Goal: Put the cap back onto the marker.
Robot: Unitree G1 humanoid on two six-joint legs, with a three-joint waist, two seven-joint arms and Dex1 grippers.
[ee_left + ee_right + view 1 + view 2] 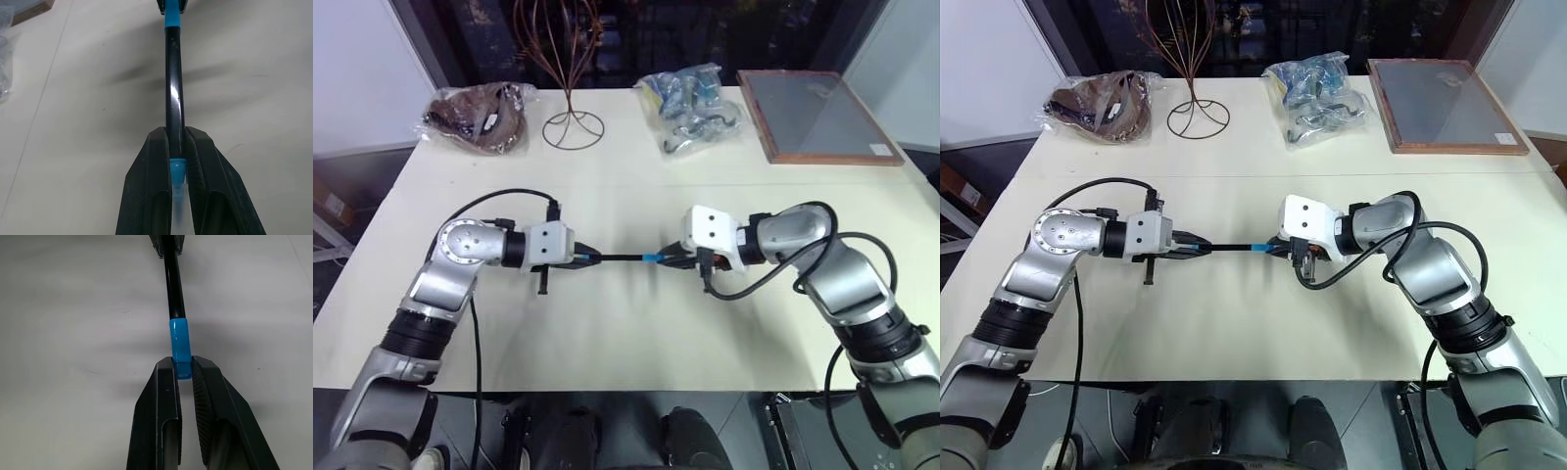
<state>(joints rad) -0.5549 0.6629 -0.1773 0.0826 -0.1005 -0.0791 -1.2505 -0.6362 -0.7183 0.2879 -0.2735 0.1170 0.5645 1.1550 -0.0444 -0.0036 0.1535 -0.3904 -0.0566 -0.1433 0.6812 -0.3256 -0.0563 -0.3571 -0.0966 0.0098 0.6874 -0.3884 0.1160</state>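
The slim black marker [622,258] hangs level above the table between my two grippers. My left gripper [590,258] is shut on one end of it; in the left wrist view the fingers [151,166] pinch the marker [173,88] at a small blue section. On the marker's other end sits the light-blue cap [652,258], with my right gripper [666,259] shut on it. In the right wrist view the cap [179,345] pokes out from between the fingertips, and the black shaft [173,289] runs straight on from it.
Along the back of the cream table [626,333] lie a brown bundle in plastic [480,116], a wire stand [571,88], a clear bag of blue items [690,106] and a wood-framed tray [822,116]. Black cables loop off both wrists.
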